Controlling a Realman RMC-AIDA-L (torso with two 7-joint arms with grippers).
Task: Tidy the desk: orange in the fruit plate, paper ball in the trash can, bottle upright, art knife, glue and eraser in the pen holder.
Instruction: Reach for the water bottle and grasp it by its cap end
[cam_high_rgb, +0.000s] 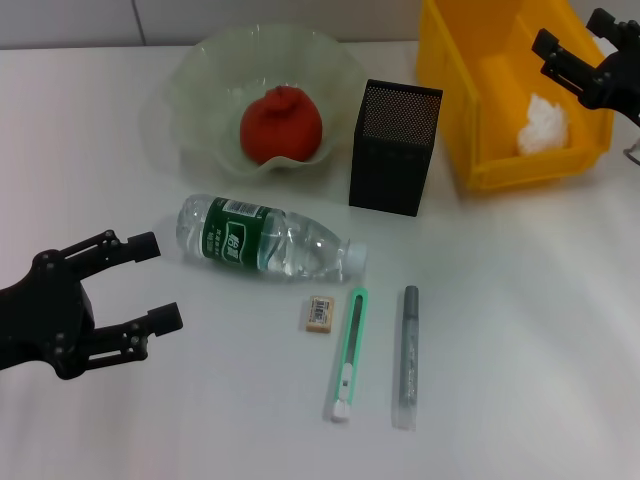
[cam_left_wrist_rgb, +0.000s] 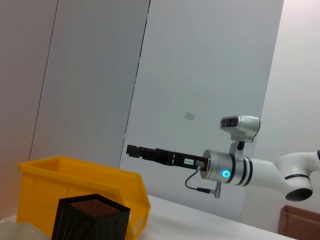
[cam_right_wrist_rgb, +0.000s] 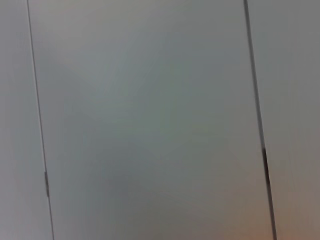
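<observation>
Left black gripper (cam_high_rgb: 150, 283) hovers spread open just beside the toppled clear plastic bottle (cam_high_rgb: 268, 240); right gripper (cam_high_rgb: 563, 55) hangs open above the white paper ball (cam_high_rgb: 543, 124) in the yellow bin (cam_high_rgb: 480, 95).

The bench (cam_high_rgb: 520, 330) has a plain white, evenly lit surface. Behind it stands a wall of pale grey panels (cam_left_wrist_rgb: 200, 75) divided by narrow vertical seams. A brown object, possibly a cardboard box (cam_left_wrist_rgb: 299, 222), sits low beyond the bench's far edge.
</observation>
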